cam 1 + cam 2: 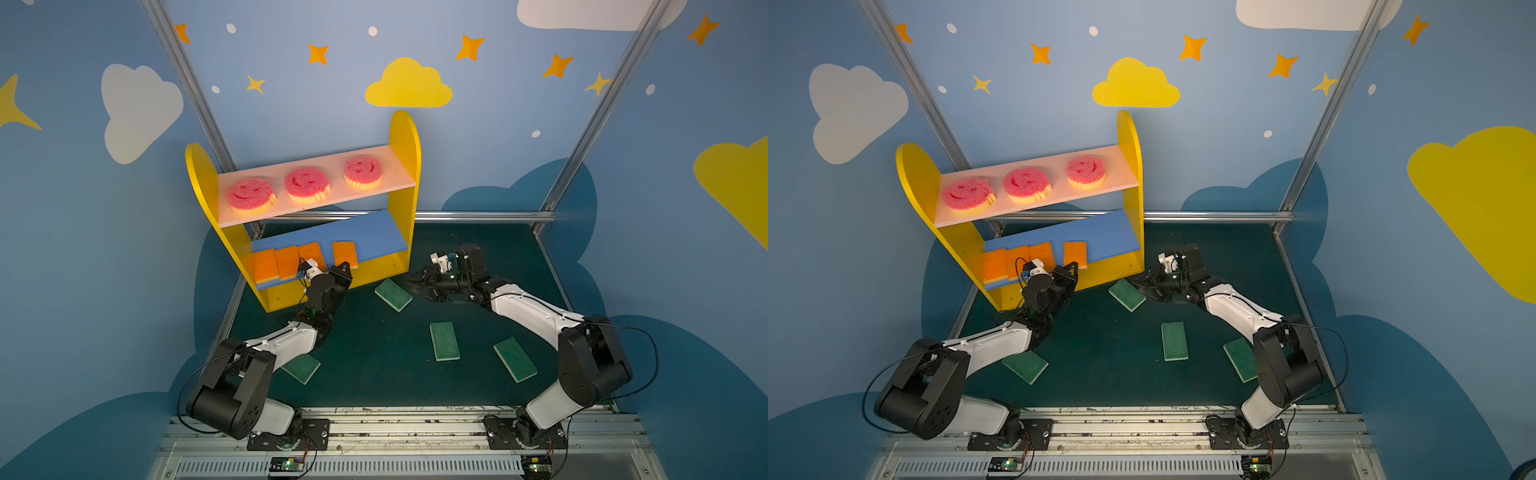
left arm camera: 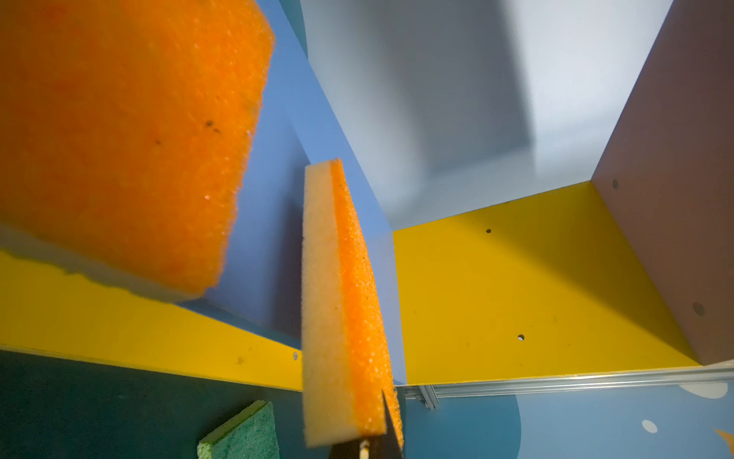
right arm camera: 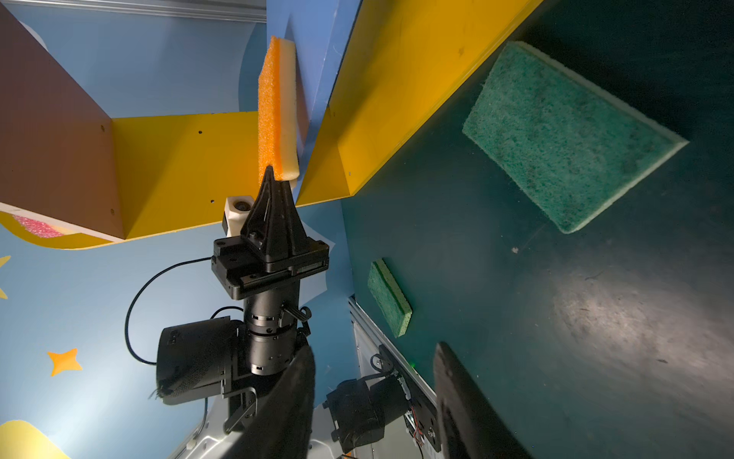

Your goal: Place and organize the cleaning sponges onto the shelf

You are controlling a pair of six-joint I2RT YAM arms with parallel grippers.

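Note:
The shelf (image 1: 405, 166) holds three pink smiley sponges (image 1: 306, 184) on its pink board. Several orange sponges (image 1: 286, 261) lie on the blue board. My left gripper (image 1: 345, 267) is shut, and its tip touches the front end of the rightmost orange sponge (image 1: 345, 252), which lies a little apart from the others. The left wrist view shows that sponge (image 2: 341, 298) edge-on, with the shut fingertips (image 2: 383, 431) against its orange face. My right gripper (image 1: 415, 286) hangs open and empty just right of a green sponge (image 1: 392, 294) on the mat. The right wrist view shows this sponge (image 3: 568, 135).
Other green sponges lie on the dark green mat: one in the middle (image 1: 444, 340), one at right (image 1: 515, 359), one half under the left arm (image 1: 301, 368). The right end of the blue board (image 1: 382, 237) is bare. Metal frame posts and blue walls close in the mat.

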